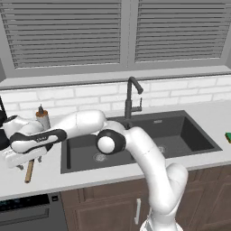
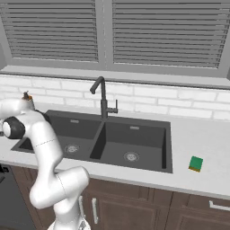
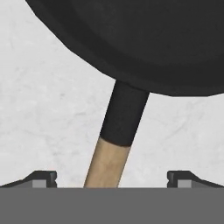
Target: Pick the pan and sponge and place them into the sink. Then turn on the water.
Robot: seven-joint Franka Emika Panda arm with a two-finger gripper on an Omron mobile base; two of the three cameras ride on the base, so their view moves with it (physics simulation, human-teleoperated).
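Observation:
The pan [image 3: 144, 39] lies on the counter left of the sink [image 1: 180, 131], its black bowl at the top of the hand view. Its wooden handle [image 3: 109, 162] runs down between my fingertips [image 3: 43, 178]. My gripper [image 3: 112, 179] is open and straddles the handle without touching it. From the left base view, the gripper [image 1: 30, 162] hangs low over the handle [image 1: 29, 172]. The sponge [image 2: 196, 163], green over yellow, rests on the counter right of the sink [image 2: 139, 143], and its edge also shows in the left base view [image 1: 228, 137]. The water is out of view.
A dark gooseneck faucet [image 1: 131, 99] stands behind the sink's divider. A small bottle [image 1: 43, 117] stands on the counter behind my hand. A white tiled wall and window blinds close off the back. An appliance front [image 1: 27, 216] sits below the counter at the left.

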